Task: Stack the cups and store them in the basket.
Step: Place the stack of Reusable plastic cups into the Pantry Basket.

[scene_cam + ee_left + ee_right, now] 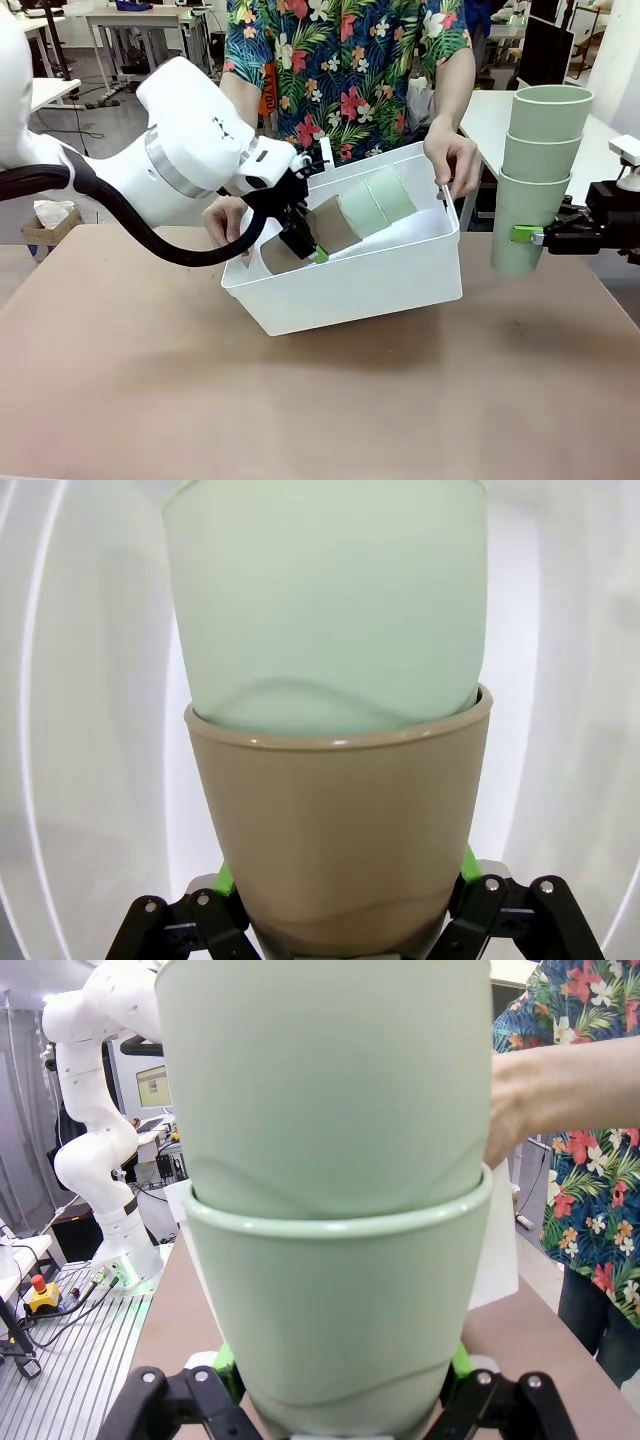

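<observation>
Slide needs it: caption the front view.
Left gripper holds a cup stack inside the white basket tilted by a person; right gripper holds three nested mint cups.

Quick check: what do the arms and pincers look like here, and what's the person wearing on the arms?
Left arm: rounded glossy white shells, a silver-grey band at a joint, a thick black hose looping beneath. Left pincer and right pincer: black linkage fingers with bright green pads. Person: short-sleeved shirt with a tropical flower print, forearms bare.
</observation>
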Available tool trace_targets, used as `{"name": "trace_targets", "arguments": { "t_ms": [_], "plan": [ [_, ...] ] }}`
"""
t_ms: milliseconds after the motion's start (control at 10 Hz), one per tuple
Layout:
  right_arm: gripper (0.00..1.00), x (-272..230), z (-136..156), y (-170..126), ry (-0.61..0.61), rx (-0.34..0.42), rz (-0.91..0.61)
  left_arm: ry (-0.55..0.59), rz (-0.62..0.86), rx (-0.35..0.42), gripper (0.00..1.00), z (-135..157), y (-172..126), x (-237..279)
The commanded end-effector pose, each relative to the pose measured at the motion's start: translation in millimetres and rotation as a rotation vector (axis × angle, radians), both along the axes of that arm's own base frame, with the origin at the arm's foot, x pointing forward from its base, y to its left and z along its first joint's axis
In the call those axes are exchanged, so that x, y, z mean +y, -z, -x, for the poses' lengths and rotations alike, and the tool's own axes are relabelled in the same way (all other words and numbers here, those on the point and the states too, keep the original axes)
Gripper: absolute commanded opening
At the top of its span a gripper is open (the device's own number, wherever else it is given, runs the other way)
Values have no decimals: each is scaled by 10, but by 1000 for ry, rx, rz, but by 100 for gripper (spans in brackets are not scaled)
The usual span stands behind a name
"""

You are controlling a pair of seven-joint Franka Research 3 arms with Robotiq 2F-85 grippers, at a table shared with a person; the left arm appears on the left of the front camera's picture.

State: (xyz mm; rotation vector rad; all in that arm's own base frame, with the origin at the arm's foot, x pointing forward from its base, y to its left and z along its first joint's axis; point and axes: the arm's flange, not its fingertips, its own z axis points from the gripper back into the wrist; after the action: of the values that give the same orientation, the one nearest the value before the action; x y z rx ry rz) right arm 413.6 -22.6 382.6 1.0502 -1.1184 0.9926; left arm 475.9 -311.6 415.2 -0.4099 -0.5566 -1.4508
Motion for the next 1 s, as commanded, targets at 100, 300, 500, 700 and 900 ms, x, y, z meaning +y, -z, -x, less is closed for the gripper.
{"name": "trace_targets", "arguments": {
  "t_ms": [100,300,500,700,900],
  "plan": [
    [85,6,-8,-47,-2,-14,1,-6,-61,-1,85,59,101,-187],
    [85,6,-8,-47,-2,-14,1,2,-90,2,85,102,214,-265],
    [85,6,-8,-47,-2,-14,1,-2,-109,-5,85,142,305,-333],
    [85,6,-8,-47,-2,-14,1,-7,-114,-15,85,147,362,-379],
    [85,6,-8,-47,-2,-14,1,-8,-120,-17,85,155,379,-407]
  ]
}}
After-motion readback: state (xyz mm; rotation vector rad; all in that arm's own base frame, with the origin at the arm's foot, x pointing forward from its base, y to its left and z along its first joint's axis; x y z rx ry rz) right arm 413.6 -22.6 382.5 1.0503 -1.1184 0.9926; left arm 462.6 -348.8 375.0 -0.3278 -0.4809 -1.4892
